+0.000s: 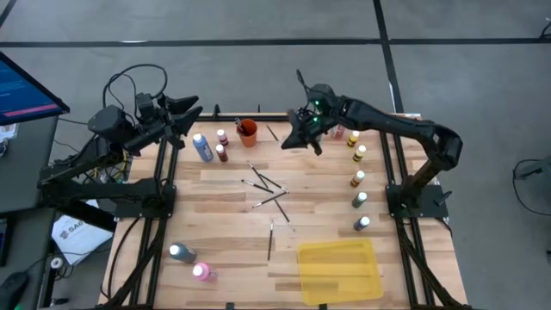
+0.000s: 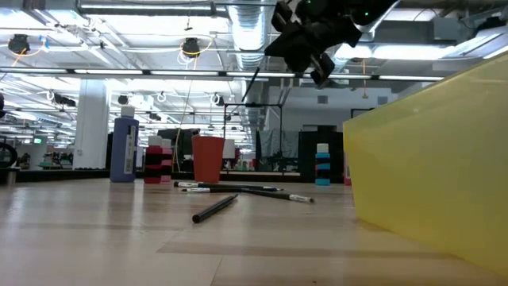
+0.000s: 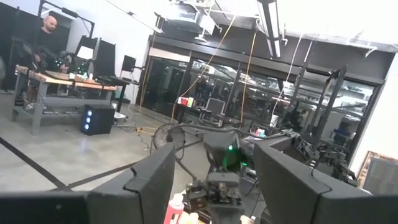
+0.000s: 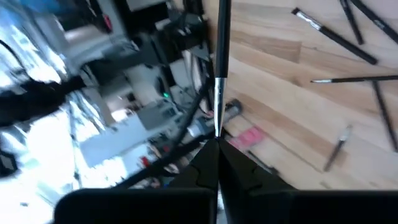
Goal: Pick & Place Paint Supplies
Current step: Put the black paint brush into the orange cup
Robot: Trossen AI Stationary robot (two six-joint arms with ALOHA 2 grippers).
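Dark, pencil-slim paintbrushes (image 1: 269, 191) lie scattered mid-surface, about seven, though the overlap makes the count uncertain. Small white-capped paint bottles: three by the orange cup (image 1: 248, 132), five in a line (image 1: 359, 178) along the right edge, two (image 1: 189, 262) at the near left. A flat yellow rectangular tray (image 1: 339, 269) sits at the near right. The right claw (image 1: 303, 131) hangs above the far edge, closed on one thin dark brush (image 4: 221, 68) held off the wood. The left claw (image 1: 191, 110) waits at the far left corner, fingers (image 3: 149, 183) apart and holding nothing. The pale wooden plank surface (image 1: 224, 215) stands in a workshop hall.
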